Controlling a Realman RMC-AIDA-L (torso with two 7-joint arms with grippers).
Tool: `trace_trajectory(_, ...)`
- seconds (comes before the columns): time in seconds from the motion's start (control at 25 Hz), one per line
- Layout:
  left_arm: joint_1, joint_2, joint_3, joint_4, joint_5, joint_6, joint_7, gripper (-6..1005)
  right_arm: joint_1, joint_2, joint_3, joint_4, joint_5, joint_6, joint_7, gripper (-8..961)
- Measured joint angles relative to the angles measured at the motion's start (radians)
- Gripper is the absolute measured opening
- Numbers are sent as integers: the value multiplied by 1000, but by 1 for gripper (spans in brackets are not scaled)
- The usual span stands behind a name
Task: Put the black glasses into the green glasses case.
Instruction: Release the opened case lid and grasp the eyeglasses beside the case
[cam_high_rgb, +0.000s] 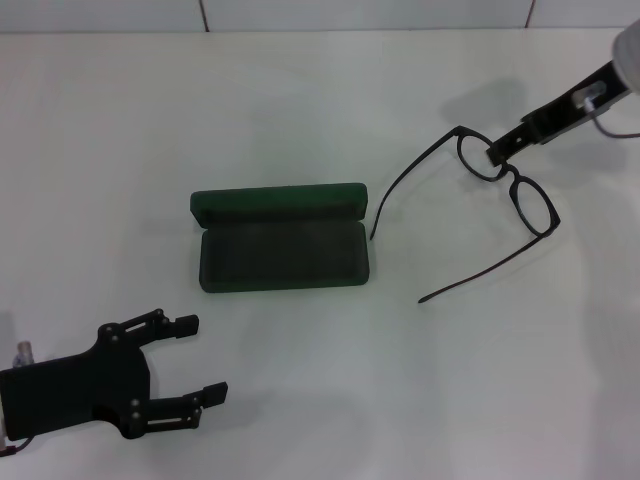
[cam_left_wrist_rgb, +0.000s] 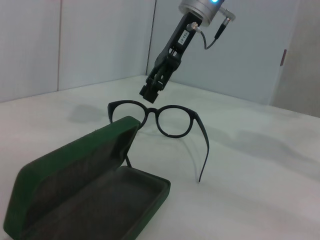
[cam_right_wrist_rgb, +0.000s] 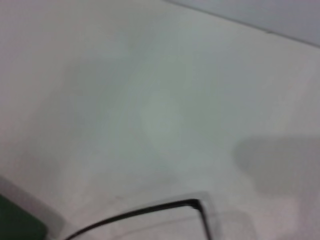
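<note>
The green glasses case (cam_high_rgb: 283, 255) lies open at the table's middle, lid (cam_high_rgb: 278, 203) tipped back, grey-green lining empty; it fills the near part of the left wrist view (cam_left_wrist_rgb: 90, 200). The black glasses (cam_high_rgb: 516, 184) lie on the table to the right of the case with the temple arms unfolded and pointing toward me. My right gripper (cam_high_rgb: 495, 152) is open above them, also shown in the left wrist view (cam_left_wrist_rgb: 147, 95). A temple arm (cam_right_wrist_rgb: 150, 211) shows in the right wrist view. My left gripper (cam_high_rgb: 205, 358) is open and empty at the front left.
The white table (cam_high_rgb: 320, 100) runs back to a pale wall. A green corner of the case (cam_right_wrist_rgb: 15, 225) shows in the right wrist view.
</note>
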Motion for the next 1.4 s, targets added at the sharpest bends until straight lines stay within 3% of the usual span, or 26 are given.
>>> trace_trajectory(0.28, -4, 3, 0, 3, 1, 0, 1, 883, 40, 50, -15, 39, -62, 0, 30, 808)
trace_trajectory(0.44, -1, 3, 0, 3, 0, 0, 2, 883, 43, 63, -16, 52, -87, 5, 33, 808)
trace_trajectory(0.92, -1, 1, -1, 3, -1, 2, 0, 884, 32, 52, -20, 52, -97, 5, 59, 731)
trace_trajectory(1.16, -4, 3, -5, 2, -1, 2, -1, 884, 31, 61, -24, 42, -141, 28, 61, 693)
trace_trajectory(1.4, -9, 4, -5, 2, -1, 2, -2, 883, 30, 62, -23, 40, -142, 34, 61, 465)
